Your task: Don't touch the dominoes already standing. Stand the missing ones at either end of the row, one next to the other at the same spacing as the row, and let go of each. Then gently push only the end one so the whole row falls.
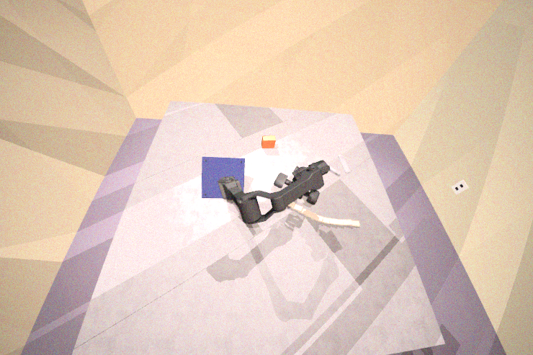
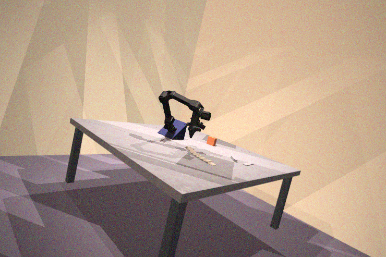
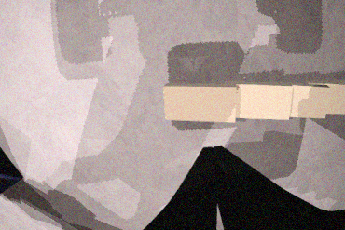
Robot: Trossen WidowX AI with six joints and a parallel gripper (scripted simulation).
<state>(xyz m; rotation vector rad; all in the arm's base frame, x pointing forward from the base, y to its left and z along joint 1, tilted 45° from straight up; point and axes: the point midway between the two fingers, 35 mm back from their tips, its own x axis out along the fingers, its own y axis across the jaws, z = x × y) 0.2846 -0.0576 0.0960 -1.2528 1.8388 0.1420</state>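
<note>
Cream-coloured rectangular dominoes [image 1: 331, 219] [image 2: 199, 155] [image 3: 266, 102] lie toppled in an overlapping, gently curved chain on the pale grey table [image 1: 142, 277] [image 2: 124, 144], one end close to the arm's working end and the other reaching away from the blue wedge-shaped block [image 1: 211, 169] [image 2: 175, 126]. The black parallel-jaw gripper [image 1: 297, 189] [image 2: 191, 136] [image 3: 211, 155] has its fingers pressed together with nothing between them, pointing down near that closer end; whether the tips touch a domino cannot be told. With the row apparently down, the main work looks done, and the likeliest trouble now is needless contact: a lower or sideways sweep of the closed tips could catch the nearest domino and drag the overlapping pieces out of line. A careless turn while leaving could also disturb them, so a straight lift seems safest. The arm hides part of the chain from above, so a gap or a badly leaning piece there could be missed. The orange block [image 1: 268, 142] [image 2: 211, 141] and the white flat bar [image 1: 343, 164] [image 2: 248, 163] stand well apart and seem at little risk. No brand, label or writing can be read on anything.
</note>
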